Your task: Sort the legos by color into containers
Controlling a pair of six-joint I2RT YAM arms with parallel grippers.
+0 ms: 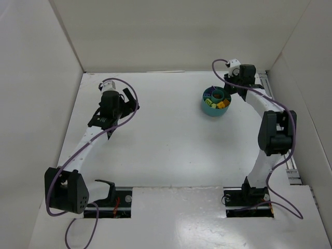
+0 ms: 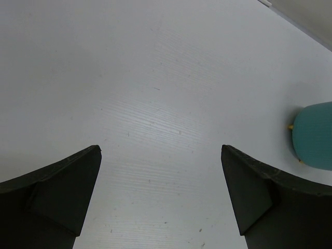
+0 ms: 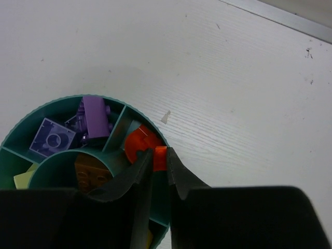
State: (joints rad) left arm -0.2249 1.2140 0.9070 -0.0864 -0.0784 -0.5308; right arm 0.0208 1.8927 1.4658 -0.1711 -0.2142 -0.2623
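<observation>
The teal round dish (image 3: 62, 99) lies under my right gripper (image 3: 160, 154), which is shut on a small orange lego (image 3: 160, 161) right over the dish's right-hand compartment. Another orange lego (image 3: 136, 145) lies in that compartment. Purple legos (image 3: 94, 116) and a lavender one (image 3: 52, 140) fill the neighbouring sections. A brown lego (image 3: 88, 175) sits in the inner ring and a light green one (image 3: 22, 179) shows at the left. From above, the dish (image 1: 210, 111) stands at the back right. My left gripper (image 2: 161, 150) hangs open over bare table, far left of the dish (image 2: 314, 136).
White walls enclose the table on three sides. A metal rail (image 3: 280, 18) runs along the right edge behind the dish. The left arm (image 1: 109, 106) reaches over the left half of the table, and purple cables trail along both arms.
</observation>
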